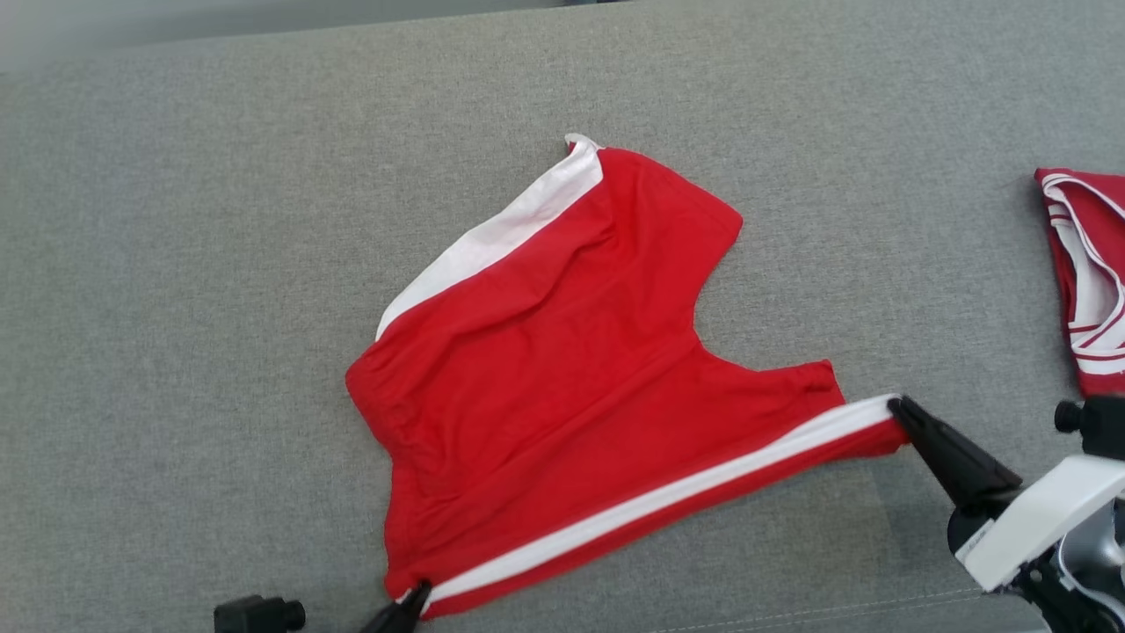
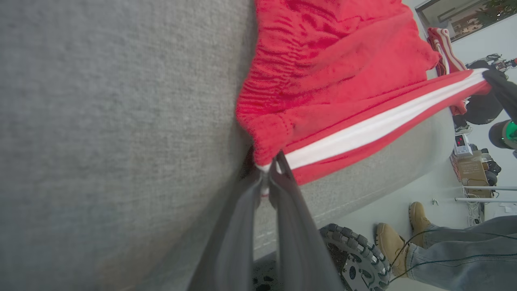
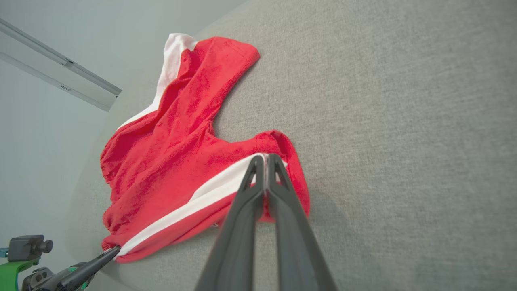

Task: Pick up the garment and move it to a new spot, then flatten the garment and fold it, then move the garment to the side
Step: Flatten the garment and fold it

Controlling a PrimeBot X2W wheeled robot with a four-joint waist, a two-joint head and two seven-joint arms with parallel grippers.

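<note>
Grey surface [image 1: 176, 264] open beside red shorts [image 1: 562, 352]; left end effector [image 1: 417, 592], right end effector [image 1: 896, 407] clamp striped edge's ends.

At the head view's right edge we see a second red-and-white piece [image 1: 1085, 264] cut off. The bottom edge cuts the left gripper [image 1: 417, 594] down to its fingertips, and the garment [image 1: 562, 369] corner they pinch shows right at them. In the left wrist view a person [image 2: 452, 250] is cut to boots and jeans, and the far clutter [image 2: 470, 169] is too small for us to name.
</note>
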